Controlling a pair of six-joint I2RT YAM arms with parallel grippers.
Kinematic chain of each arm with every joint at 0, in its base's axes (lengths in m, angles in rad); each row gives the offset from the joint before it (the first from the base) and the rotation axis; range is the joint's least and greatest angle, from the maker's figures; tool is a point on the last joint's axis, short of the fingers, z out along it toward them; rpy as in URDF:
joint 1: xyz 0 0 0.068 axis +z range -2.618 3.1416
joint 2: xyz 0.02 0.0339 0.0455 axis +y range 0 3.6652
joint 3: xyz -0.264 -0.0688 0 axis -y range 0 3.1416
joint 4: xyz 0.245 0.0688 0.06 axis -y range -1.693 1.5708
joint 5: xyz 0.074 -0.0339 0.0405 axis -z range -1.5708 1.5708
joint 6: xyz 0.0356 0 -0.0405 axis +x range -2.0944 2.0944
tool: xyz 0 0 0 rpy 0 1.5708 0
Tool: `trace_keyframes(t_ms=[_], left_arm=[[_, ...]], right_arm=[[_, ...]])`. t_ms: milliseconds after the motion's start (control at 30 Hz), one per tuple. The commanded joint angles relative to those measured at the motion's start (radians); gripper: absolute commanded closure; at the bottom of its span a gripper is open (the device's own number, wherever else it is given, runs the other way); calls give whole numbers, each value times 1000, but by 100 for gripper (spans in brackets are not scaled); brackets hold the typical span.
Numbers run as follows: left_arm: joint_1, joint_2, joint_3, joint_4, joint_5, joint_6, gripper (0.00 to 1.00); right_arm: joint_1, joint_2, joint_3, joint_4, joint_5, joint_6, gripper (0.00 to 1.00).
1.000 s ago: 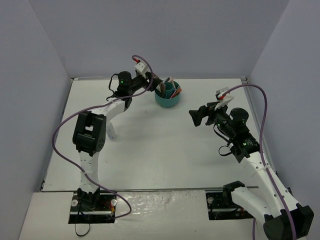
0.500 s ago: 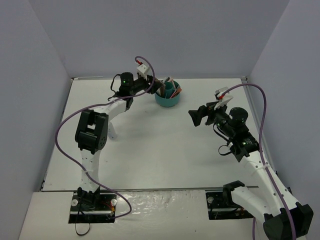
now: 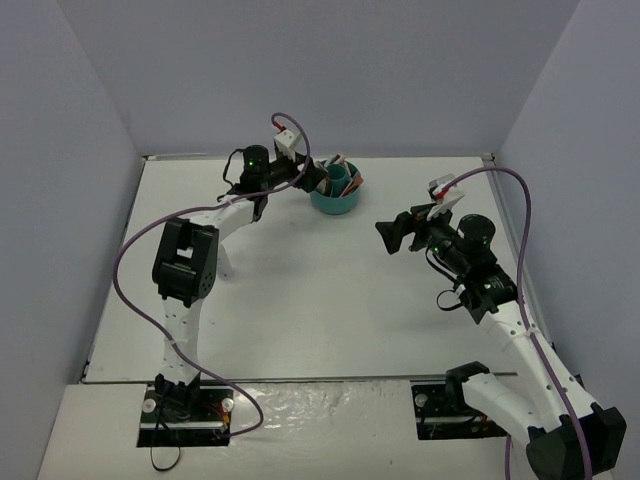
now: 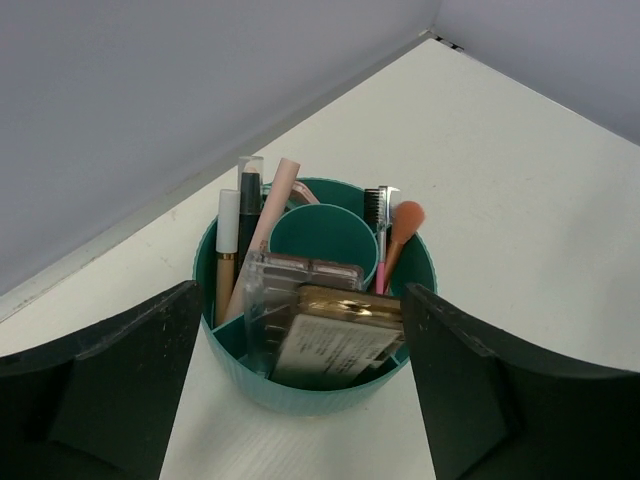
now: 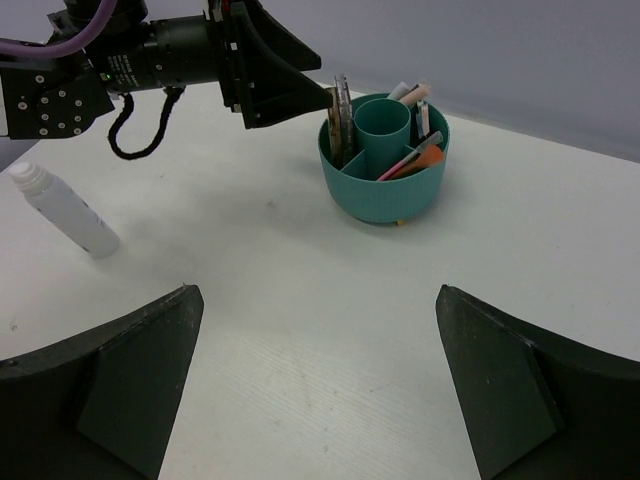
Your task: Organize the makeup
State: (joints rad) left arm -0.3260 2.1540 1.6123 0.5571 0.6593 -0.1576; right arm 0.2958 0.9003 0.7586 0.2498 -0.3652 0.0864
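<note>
Slightly closer to the teal cup (image 3: 337,197) than before, the left gripper (image 3: 316,178) is seen with jaws apart, nothing held, and the cup framed between its fingers (image 4: 110,380). Two palettes (image 4: 335,340) are stood on edge in the cup's near compartment. Sticks (image 4: 250,215) and a small brush (image 4: 402,222) are stood upright in the others. The white bottle (image 5: 65,210) is left standing on the table (image 5: 300,330), well apart from the cup. The right gripper (image 5: 310,390) is held spread and empty over the table, hardly shifted.
</note>
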Motion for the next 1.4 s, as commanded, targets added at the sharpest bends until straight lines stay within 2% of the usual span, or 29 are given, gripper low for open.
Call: trace_keyframes(t_ms=[0, 167, 333, 467, 567, 633, 800, 1000, 1133, 1233, 1367], left_arm=[[2, -63, 61, 64, -20, -6, 14], [1, -118, 47, 69, -47, -31, 5], [1, -273, -9, 0, -142, -56, 3], [1, -471, -97, -224, -334, -50, 3], [2, -653, -161, -406, -555, -65, 3], [1, -757, -271, -557, -682, -99, 3], [2, -1009, -537, -663, -908, -176, 3], [8, -1199, -831, -626, -1063, -219, 3], [7, -1257, -958, -475, -1116, -237, 3], [7, -1253, -1023, -393, -1120, -235, 4], [7, -1172, -1068, -265, -1114, -202, 9]], right_arm=[[2, 9, 5, 85, -28, 4, 0], [2, 5, 10, 76, -29, 5, 0], [2, 15, 25, 62, -34, 17, 0], [2, 32, 31, 49, -34, 34, 0], [2, 32, 27, 49, -32, 42, 0], [3, 31, 21, 53, -36, 47, 0], [5, 26, -4, 84, -65, 64, 0], [6, 33, -31, 122, -106, 85, 0], [6, 20, -41, 128, -112, 90, 0], [6, 15, -45, 121, -110, 87, 0], [7, 9, -50, 121, -114, 84, 0]])
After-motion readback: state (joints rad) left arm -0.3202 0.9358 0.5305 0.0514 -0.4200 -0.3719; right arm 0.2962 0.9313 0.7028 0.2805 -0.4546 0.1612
